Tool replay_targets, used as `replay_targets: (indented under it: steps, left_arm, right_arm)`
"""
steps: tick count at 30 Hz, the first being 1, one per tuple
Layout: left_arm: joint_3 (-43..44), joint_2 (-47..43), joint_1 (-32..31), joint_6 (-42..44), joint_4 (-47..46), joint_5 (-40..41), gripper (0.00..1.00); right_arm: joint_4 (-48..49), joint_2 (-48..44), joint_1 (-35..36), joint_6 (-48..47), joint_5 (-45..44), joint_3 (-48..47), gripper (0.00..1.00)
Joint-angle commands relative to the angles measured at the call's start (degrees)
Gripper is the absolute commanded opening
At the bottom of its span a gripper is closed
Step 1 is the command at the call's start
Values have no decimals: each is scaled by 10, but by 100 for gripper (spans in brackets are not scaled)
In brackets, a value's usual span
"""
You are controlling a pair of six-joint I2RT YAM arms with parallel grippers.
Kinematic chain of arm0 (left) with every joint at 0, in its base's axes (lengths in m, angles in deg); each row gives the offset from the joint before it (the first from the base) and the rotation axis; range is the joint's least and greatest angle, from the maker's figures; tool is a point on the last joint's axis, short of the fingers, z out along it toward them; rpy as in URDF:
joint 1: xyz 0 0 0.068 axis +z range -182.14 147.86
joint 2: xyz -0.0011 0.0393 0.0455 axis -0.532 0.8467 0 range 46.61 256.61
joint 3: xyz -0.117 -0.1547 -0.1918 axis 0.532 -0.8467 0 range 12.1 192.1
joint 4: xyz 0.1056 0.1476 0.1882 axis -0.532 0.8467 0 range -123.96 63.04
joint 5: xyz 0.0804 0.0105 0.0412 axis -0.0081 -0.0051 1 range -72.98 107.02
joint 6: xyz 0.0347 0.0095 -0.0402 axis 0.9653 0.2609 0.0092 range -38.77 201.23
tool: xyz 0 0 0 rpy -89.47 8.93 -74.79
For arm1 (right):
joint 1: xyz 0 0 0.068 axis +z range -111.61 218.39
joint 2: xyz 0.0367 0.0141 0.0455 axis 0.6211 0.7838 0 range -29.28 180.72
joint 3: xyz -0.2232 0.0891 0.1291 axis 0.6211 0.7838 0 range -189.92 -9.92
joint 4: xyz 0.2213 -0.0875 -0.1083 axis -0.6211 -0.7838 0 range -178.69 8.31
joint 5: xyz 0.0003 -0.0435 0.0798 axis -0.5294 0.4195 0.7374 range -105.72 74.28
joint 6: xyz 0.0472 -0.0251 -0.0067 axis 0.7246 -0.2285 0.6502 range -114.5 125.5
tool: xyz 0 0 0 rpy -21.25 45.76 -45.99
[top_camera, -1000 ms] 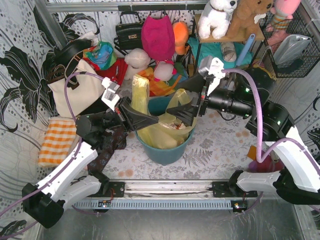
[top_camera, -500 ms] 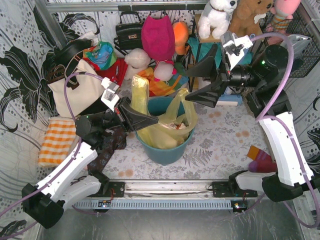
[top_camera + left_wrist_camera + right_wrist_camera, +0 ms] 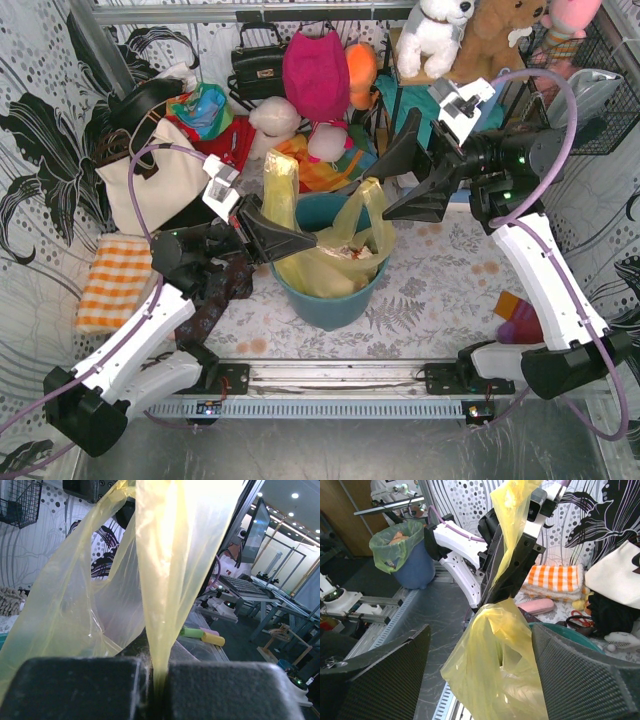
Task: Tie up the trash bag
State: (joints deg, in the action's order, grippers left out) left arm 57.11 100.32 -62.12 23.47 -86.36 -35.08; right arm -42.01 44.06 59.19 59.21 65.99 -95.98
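Observation:
The yellow-green trash bag point(image 3: 322, 262) sits in a round teal bin point(image 3: 330, 300) at the table's middle, with white paper showing through. My left gripper point(image 3: 300, 240) is shut on the bag's left flap point(image 3: 280, 185), which stands up stretched. In the left wrist view the pads point(image 3: 215, 690) pinch that yellow strip point(image 3: 165, 580). My right gripper point(image 3: 370, 198) is wide open, just to the right of the bag's right flap point(image 3: 372, 218). In the right wrist view this flap point(image 3: 495, 665) stands loose between the spread fingers point(image 3: 385, 675), touching neither.
Handbags, a white tote point(image 3: 150, 185) and plush toys point(image 3: 315, 70) crowd the back. An orange checked cloth point(image 3: 115, 280) lies left. A purple and orange object point(image 3: 522, 320) lies right. A wire basket point(image 3: 590, 90) hangs at back right. The arms' base rail point(image 3: 330, 378) runs along the front.
My right gripper left the bag's right flap, rose up and back to the right with jaws wide open, then came slightly back toward the flap. The left gripper has kept its hold.

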Motion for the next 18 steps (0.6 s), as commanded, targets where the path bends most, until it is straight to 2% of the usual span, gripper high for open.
replay_targets:
  steps: [1,6,13,18]
  left_arm:
    - [18,-2,-4,3,-16,-2,0]
    - [19,0,-5,3,-16,-2,0]
    - [20,-2,-5,2,-14,-6,0]
    - [11,-11,-7,-2,-14,-11,0]
  right_arm:
    - [77,1,-2,34,3,11,82]
    - [115,11,8,58,-5,18,82]
    - [110,23,25,53,-9,21,83]
    - [67,25,25,20,-20,27,71]
